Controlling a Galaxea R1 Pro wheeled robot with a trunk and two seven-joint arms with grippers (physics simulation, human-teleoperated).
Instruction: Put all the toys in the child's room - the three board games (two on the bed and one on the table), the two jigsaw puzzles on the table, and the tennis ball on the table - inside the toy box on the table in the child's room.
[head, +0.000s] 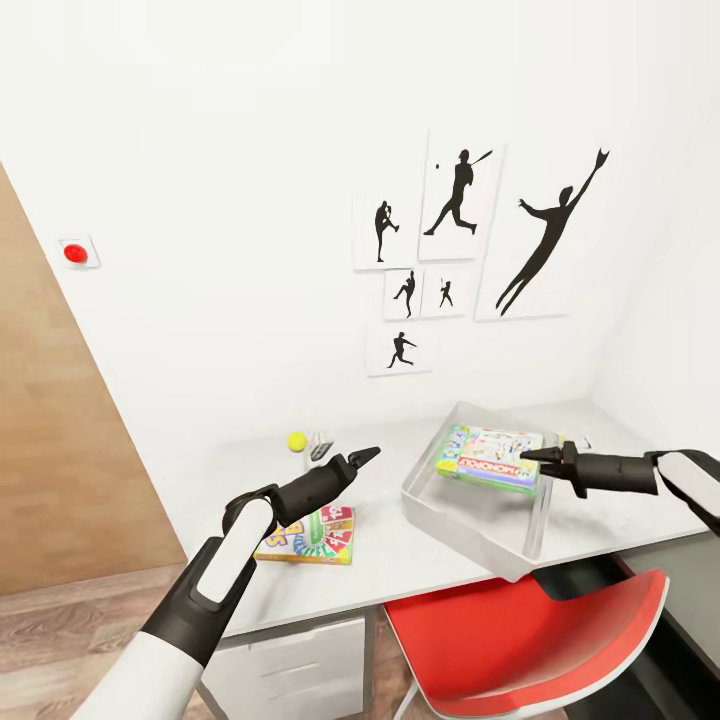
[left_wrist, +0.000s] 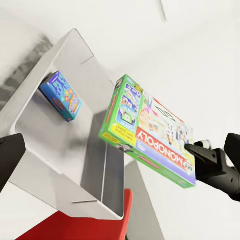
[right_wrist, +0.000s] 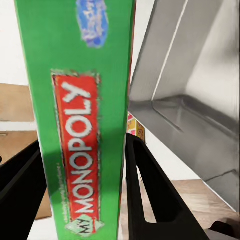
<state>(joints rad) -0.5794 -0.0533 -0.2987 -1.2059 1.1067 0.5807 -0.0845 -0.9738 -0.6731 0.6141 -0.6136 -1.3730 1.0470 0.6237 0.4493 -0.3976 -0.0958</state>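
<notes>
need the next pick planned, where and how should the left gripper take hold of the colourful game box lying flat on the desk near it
Probably by a long edge. The game box lies flat on the table, so its thin sides are what the fingers can span. The left gripper could come down from above, one finger on each long side. The edge toward the robot looks the most open; the arm hides part of the box, so check the fit.

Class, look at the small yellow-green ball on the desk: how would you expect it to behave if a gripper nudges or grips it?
The tennis ball is round and sits free on the flat table, so a nudge would probably send it rolling. Being small, it would likely slip out of jaws closing off-centre. It looks light.
</notes>
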